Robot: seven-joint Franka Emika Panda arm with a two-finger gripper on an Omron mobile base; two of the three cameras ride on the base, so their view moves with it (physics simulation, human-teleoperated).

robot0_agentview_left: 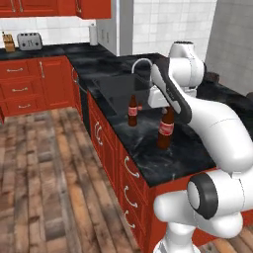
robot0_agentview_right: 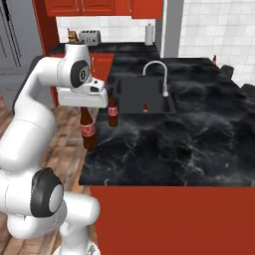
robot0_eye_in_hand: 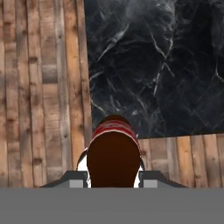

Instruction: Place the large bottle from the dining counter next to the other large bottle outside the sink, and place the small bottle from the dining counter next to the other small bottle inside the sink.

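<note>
The tool is clamped on a large brown glass bottle with a red-and-white label, its two dark fingertips pressed to either side of the bottle's body in the hand view, where the bottle is seen from above as a dark brown round with the striped label showing at its 12 o'clock edge. In the base views the bottle stands upright at the front edge of the black marble-look table with white veins, its neck hidden behind the white hand, so whether its base touches the slab or hangs just above it cannot be told. Near it, toward the basin, a second brown bottle with a red label stands upright on the table just outside the black rectangular sink; it looks slimmer than the held one. A curved silver gooseneck tap rises at the sink's far rim. Inside the basin a small reddish thing shows at the near wall, too small to make out. Below the table run red cabinets with silver handles over a wooden plank floor. At the far wall a silver toaster and a white paper-towel roll sit on another table.
</note>
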